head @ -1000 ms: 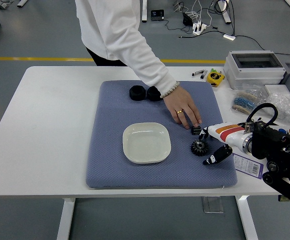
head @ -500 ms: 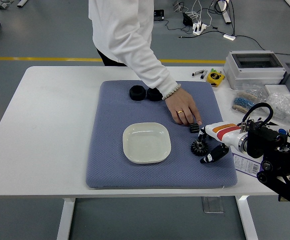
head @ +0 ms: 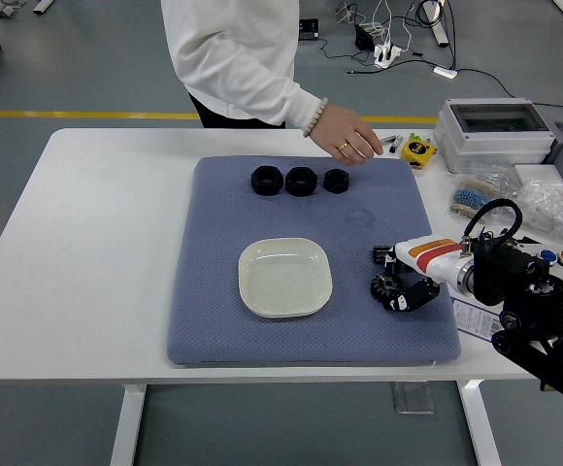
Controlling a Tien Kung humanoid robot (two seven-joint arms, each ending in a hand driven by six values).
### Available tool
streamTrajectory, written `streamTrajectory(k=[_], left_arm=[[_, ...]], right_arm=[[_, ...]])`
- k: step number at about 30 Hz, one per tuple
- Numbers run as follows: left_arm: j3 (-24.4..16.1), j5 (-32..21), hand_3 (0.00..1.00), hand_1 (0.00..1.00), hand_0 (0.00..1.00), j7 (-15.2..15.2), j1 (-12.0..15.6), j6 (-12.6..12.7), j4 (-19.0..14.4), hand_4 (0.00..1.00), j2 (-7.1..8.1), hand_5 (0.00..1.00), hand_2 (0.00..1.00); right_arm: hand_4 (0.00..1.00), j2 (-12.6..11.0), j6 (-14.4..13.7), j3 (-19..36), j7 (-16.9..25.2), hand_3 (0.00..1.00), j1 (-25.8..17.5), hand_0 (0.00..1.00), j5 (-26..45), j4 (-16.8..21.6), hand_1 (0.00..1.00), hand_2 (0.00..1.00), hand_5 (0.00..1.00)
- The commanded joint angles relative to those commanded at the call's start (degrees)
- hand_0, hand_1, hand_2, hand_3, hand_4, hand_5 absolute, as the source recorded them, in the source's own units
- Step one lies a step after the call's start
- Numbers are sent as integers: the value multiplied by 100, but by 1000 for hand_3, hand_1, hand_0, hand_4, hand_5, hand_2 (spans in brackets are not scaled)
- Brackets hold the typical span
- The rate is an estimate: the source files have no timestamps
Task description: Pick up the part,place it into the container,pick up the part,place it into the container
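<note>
**Closing on the gear, with plenty of room to fumble**

Right robot hand in from the right edge, white-and-orange shell low over the blue textured mat, dark fingers curled around the small black toothed gear. Touching it, by the look of things, but not lifted; impossible to say whether the pinch is firm. Left robot hand nowhere in view.

Just behind the gear, a small black block-shaped part, almost under the wrist shell. Risk one: nudging that block aside, or dragging it along on the way up.

Square cream-white dish just left of the gear, empty (the container, presumably). Short carry, so the likeliest trouble lies at the pinch itself: teeth slipping between fingertips, gear rolling off across the mat, or dropping short of the dish rim.

Three black hexagonal nuts lined up along the far side of the mat, well apart from the action.

Person's hand hovering near the far edge of the white bench, clear of the robot hand for now. Another reach in during the lift could mean a collision.
</note>
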Motion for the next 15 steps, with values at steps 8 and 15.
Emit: streamTrajectory(k=[8,15], left_arm=[[-6,25,587,647,728,8,17,-1,0,644,0,763,692],[-14,48,587,648,728,14,31,-2,0,644,0,763,692]], right_arm=[[406,-3,11,-22,29,447,-19,488,117,-22,460,473,386],[367,-35,-105,-19,48,412,-50,412,348,18,398,418,357]])
